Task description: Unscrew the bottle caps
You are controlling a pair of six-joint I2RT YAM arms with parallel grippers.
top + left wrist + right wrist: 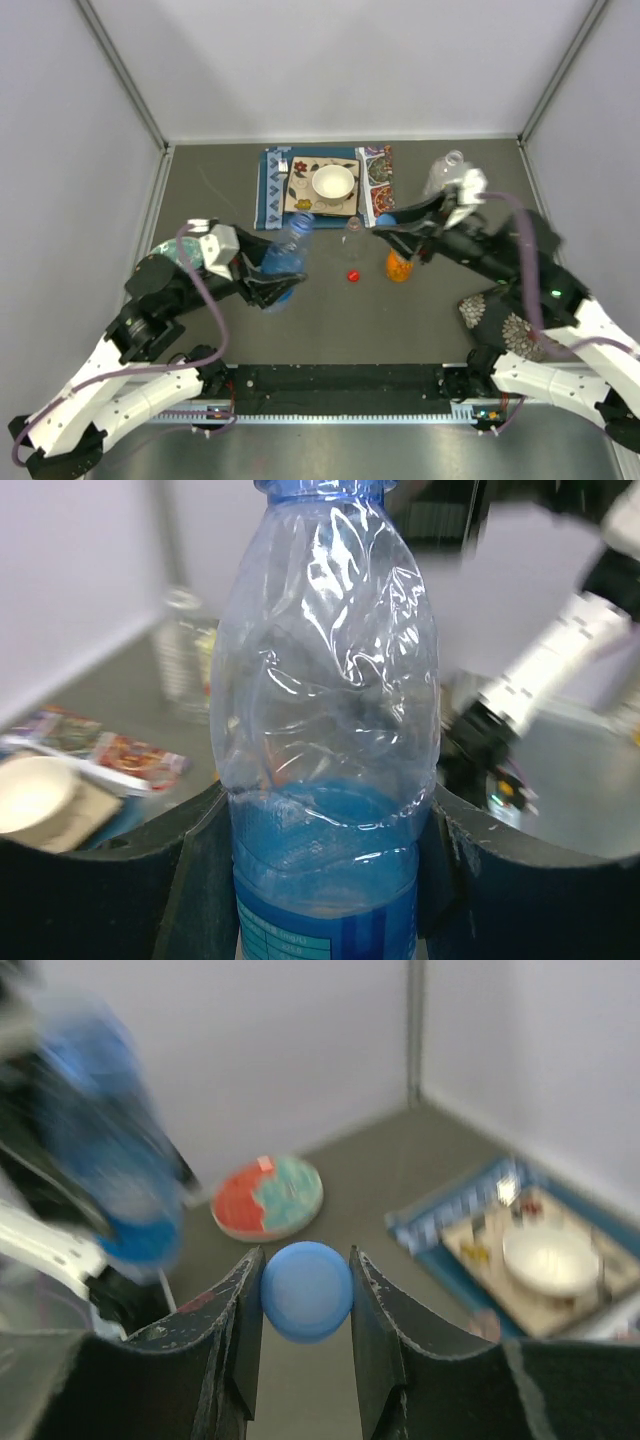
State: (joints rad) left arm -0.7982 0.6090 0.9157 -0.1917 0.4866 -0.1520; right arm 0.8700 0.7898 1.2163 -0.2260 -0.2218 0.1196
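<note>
- I see the left gripper [322, 855] clamped on a crumpled blue-tinted clear plastic bottle [325, 730]. Both dark fingers [195, 880] press its lower body just above the blue label.
- That bottle is near-left of the white round bowl [333, 183] and leans with its neck toward the bowl.
- The neck end looks bare in the top view. The left wrist view cuts it off at the frame edge.
- The right gripper [306, 1272] is closed on a round blue plastic screw cap [307, 1292], pinched by its rim between the two fingers.
- The blue cap is up off the table, near-right of the bowl and well apart from the bottle neck.
- A small red plastic cap [353, 275] lies on the dark table [330, 320], on the near side of the bowl and a bit right.
- A small orange plastic piece [399, 266] sits further right of the bowl line, near the red cap. It is a bottle.
- A small clear plastic bottle [352, 228] stands between the bowl and the red cap.
- The bowl sits on a patterned blue-bordered mat [270, 190].
- A round red-and-teal patterned disc [268, 1198] lies far left of the bowl, partly under the left arm.
</note>
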